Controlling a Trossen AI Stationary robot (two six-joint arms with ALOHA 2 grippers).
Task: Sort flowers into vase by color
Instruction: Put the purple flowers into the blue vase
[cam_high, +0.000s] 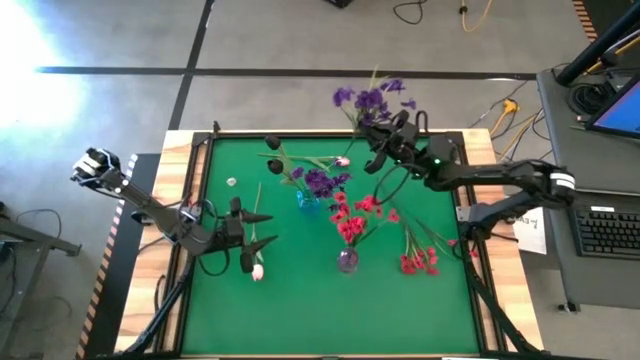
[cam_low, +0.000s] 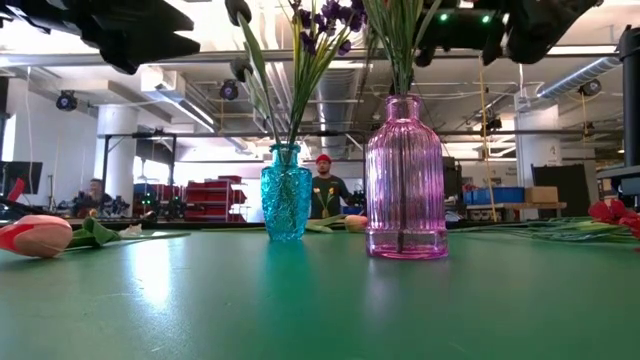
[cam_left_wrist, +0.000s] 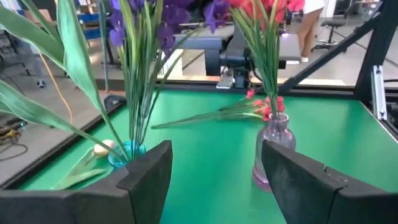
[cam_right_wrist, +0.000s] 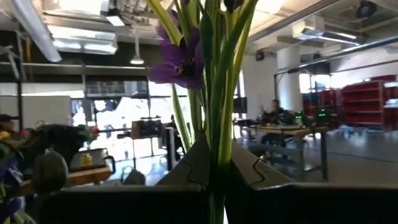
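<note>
In the low view, the blooms in the pink vase (cam_low: 405, 180) are cut off at the top edge; the blue vase (cam_left_wrist: 126, 151) is in full view.

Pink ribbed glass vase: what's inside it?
The pink ribbed glass vase holds green stems topped with red blossoms. Through the tinted glass, only a faint stem shows near the base; water cannot be told.

A keyboard (cam_high: 608, 231) and a laptop (cam_high: 620, 105) sit on a desk right of the green table (cam_high: 290, 300). Cables (cam_high: 500, 112) lie on the floor beyond; a person (cam_low: 323, 190) stands far behind
</note>
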